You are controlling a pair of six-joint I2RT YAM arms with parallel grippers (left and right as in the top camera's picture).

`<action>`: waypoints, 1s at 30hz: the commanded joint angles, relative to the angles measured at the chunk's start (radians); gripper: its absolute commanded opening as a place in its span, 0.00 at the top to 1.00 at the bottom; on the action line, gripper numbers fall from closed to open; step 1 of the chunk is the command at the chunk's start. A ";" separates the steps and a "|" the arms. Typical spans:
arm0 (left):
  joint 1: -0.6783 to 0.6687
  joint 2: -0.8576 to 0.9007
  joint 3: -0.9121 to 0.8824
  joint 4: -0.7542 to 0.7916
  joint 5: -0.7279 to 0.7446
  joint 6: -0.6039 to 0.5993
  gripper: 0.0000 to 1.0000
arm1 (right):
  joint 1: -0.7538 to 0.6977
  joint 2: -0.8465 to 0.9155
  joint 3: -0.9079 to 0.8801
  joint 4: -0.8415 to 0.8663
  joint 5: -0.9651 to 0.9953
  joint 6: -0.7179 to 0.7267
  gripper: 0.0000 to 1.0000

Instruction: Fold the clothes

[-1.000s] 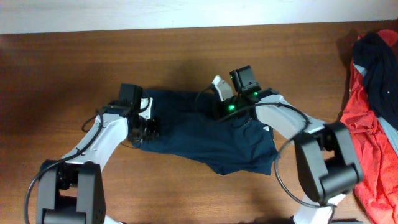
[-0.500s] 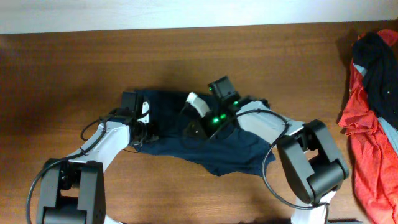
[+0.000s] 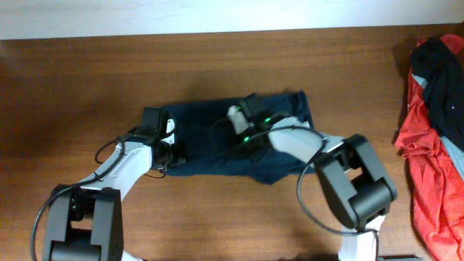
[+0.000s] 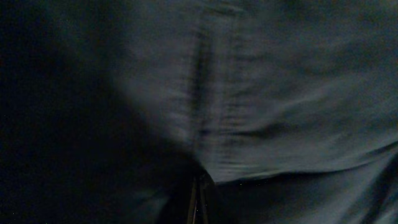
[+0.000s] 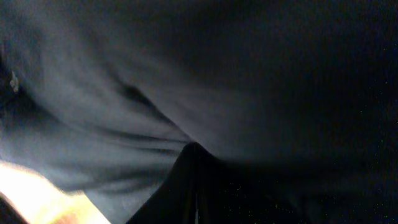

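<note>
While the left gripper [image 3: 172,153] and right gripper [image 3: 238,139] are clamping the soft dark navy cloth shorts [image 3: 206,130], the fold is needing even tension.

My desk [image 3: 72,87] is brown wood, bare over most of its top. Navy shorts [image 3: 206,127] lie rumpled on it near the middle. At its right edge a red, black and grey heap [image 3: 428,167] lies, well apart from them.

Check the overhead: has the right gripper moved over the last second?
Yes. The right gripper moved down, toward the desk, pulling the navy shorts along.
</note>
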State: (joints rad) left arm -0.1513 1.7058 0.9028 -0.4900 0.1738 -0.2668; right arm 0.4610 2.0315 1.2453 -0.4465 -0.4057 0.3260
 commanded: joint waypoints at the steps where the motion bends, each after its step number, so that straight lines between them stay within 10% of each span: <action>1: 0.010 0.013 -0.017 -0.016 -0.056 -0.009 0.95 | -0.154 0.039 -0.031 -0.067 0.249 0.079 0.96; 14: 0.010 0.011 -0.016 -0.019 -0.084 -0.005 0.95 | -0.276 -0.035 -0.031 -0.220 0.174 -0.113 0.96; 30: 0.008 -0.006 -0.017 -0.006 0.418 0.119 0.85 | -0.146 -0.265 -0.029 -0.235 0.073 -0.158 0.69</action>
State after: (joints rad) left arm -0.1444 1.7096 0.8989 -0.5064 0.4988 -0.2085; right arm 0.2886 1.8297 1.2190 -0.6804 -0.3080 0.1787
